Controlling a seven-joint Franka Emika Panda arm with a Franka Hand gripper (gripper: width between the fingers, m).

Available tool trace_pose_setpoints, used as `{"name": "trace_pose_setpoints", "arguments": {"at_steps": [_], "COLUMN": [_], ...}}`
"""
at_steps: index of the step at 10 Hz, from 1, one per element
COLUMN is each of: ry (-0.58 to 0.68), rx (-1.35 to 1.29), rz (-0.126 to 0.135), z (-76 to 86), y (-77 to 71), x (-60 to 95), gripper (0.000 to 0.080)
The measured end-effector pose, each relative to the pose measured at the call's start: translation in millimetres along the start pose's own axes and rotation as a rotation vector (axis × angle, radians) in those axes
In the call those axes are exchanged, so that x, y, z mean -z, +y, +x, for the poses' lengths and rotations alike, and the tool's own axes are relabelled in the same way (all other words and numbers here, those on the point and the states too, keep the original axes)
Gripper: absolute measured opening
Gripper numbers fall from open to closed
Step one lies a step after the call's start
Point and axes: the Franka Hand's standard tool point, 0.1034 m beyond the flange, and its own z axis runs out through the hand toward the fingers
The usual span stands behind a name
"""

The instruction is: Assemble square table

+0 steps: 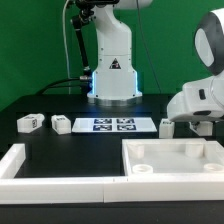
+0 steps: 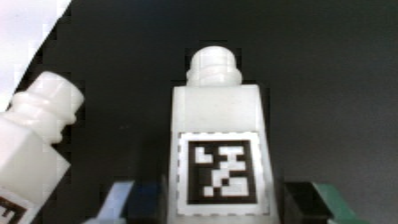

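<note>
In the wrist view a white table leg (image 2: pixel 222 120) with a black-and-white tag and a rounded peg at its far end lies on the black table between my fingers (image 2: pixel 135 200). My gripper (image 2: pixel 221 198) is shut on it, one pad against each side. A second leg (image 2: pixel 39 125) lies tilted right beside it. In the exterior view my gripper (image 1: pixel 200 124) is down at the table on the exterior view's right, next to a leg (image 1: pixel 166 126). The white tabletop (image 1: pixel 214 150) with its raised rim lies in front of it. Two more legs (image 1: pixel 30 122) (image 1: pixel 62 124) sit on the exterior view's left.
The marker board (image 1: pixel 105 124) lies in the middle in front of the robot's base (image 1: pixel 113 92). A low white wall bar (image 1: pixel 40 180) runs along the front and up the exterior view's left.
</note>
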Motion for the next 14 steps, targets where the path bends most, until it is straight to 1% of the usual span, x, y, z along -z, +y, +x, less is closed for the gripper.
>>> {"name": "trace_pose_setpoints", "arguments": {"at_steps": [1, 2, 3, 4, 5, 7, 8, 9, 10, 11, 12, 14], "ry": [0.024, 0.087, 0.098, 0.099, 0.19, 0.343, 0.381, 0.475, 0.598, 0.669, 0.749, 0.86], "rx": [0.027, 0.049, 0.066, 0.073, 0.072, 0.069, 0.105, 0.091, 0.085, 0.085, 0.082, 0.076], "rz": [0.002, 0.002, -0.001, -0.004, 0.004, 0.009, 0.041, 0.061, 0.059, 0.054, 0.054, 0.051], "z": [-9.6, -22.7, -38.4, -50.5, -40.6, -39.6, -36.5, -31.8, -33.8, -34.7, -29.4, -28.2], "y": [9.0, 19.7, 31.8, 40.8, 38.0, 40.4, 53.3, 70.7, 79.9, 83.4, 82.1, 84.2], "x": [32.3, 63.1, 78.4, 87.3, 91.0, 96.0, 114.9, 158.5, 193.8, 205.8, 202.4, 203.2], "gripper": [0.0289, 0.0289, 0.029, 0.0291, 0.0291, 0.0291, 0.0291, 0.0291, 0.0291, 0.0291, 0.0291, 0.0291]}}
